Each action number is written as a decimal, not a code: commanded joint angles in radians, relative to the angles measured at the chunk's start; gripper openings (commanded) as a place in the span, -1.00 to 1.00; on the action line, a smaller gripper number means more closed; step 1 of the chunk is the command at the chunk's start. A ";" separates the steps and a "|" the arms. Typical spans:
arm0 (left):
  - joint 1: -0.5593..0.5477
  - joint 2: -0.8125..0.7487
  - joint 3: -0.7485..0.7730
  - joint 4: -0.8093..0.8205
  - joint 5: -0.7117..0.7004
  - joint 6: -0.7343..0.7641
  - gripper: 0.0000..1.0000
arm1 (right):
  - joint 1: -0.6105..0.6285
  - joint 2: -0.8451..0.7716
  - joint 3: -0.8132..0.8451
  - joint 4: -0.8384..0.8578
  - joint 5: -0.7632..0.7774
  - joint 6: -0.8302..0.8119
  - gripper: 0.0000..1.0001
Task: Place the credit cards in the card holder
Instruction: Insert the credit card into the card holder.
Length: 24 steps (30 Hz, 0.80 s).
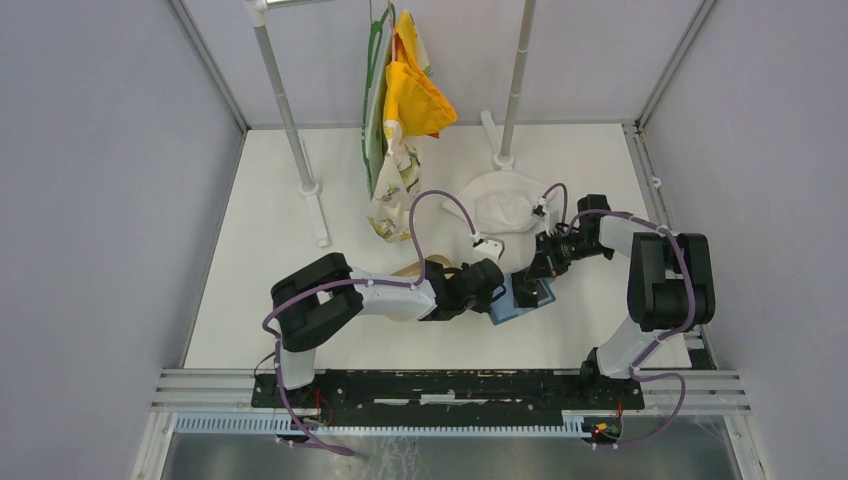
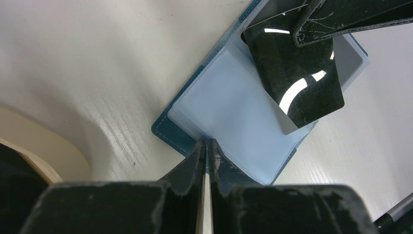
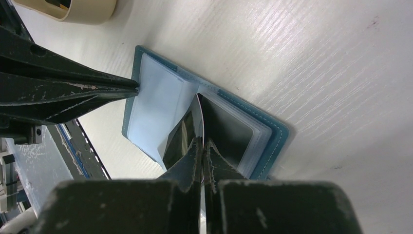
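Observation:
The blue card holder (image 1: 515, 302) lies open on the white table, its pale clear sleeves (image 2: 234, 107) facing up. My left gripper (image 2: 208, 146) is shut on the left edge of the card holder (image 2: 170, 131), pinning it down. My right gripper (image 3: 202, 144) is shut on a glossy black credit card (image 2: 297, 73) and holds it tilted, with its lower edge against the sleeves. In the right wrist view this card (image 3: 199, 114) stands edge-on over the holder (image 3: 156, 102). A dark rectangle (image 3: 229, 136) shows inside the right-hand sleeve; I cannot tell whether it is a second card.
A tan oval tray (image 1: 415, 270) sits just left of the holder, under the left arm, and its rim (image 3: 73, 9) also shows in the right wrist view. A white cloth (image 1: 500, 205) lies behind. Coloured cloths (image 1: 400, 110) hang from a rack with two posts (image 1: 310, 185).

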 commanded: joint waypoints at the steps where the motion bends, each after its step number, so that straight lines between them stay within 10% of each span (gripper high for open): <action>1: -0.001 -0.001 0.007 -0.011 -0.004 -0.005 -0.79 | 0.015 -0.017 0.017 0.000 0.105 -0.046 -1.00; 24: -0.002 -0.013 0.004 -0.009 -0.010 0.000 -0.79 | 0.095 0.074 0.088 -0.028 0.144 0.050 -0.87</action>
